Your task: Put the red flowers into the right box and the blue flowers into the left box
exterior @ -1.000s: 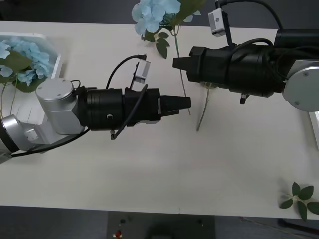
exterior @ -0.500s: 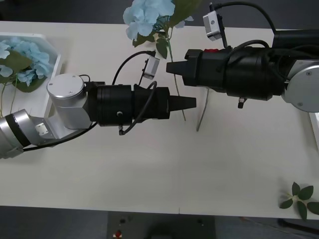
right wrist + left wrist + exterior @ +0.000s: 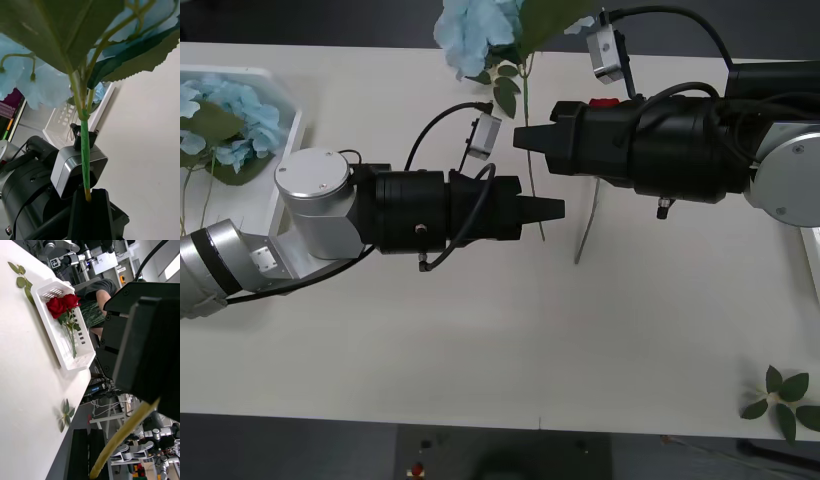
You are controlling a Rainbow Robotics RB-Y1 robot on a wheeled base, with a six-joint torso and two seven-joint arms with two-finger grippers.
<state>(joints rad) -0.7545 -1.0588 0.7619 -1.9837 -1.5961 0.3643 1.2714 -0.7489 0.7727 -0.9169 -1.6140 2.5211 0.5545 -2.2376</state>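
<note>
Above table (image 3: 480, 350) centre, blue flowers (image 3: 480, 30) stem pinched by closed left end effector (image 3: 552, 209), right end effector (image 3: 523, 137) also clamped on stem, more blue flowers laid in left box (image 3: 285, 120), red flowers (image 3: 62, 305) seen in right box (image 3: 80, 358).

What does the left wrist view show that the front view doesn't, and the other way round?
Left wrist view: red flowers lying in the right box.
Front view: blue flowers in the left box, and both arms meeting mid-table.
Shared: the stem at the left end effector, the right end effector close opposite, and loose leaf sprigs.
</note>
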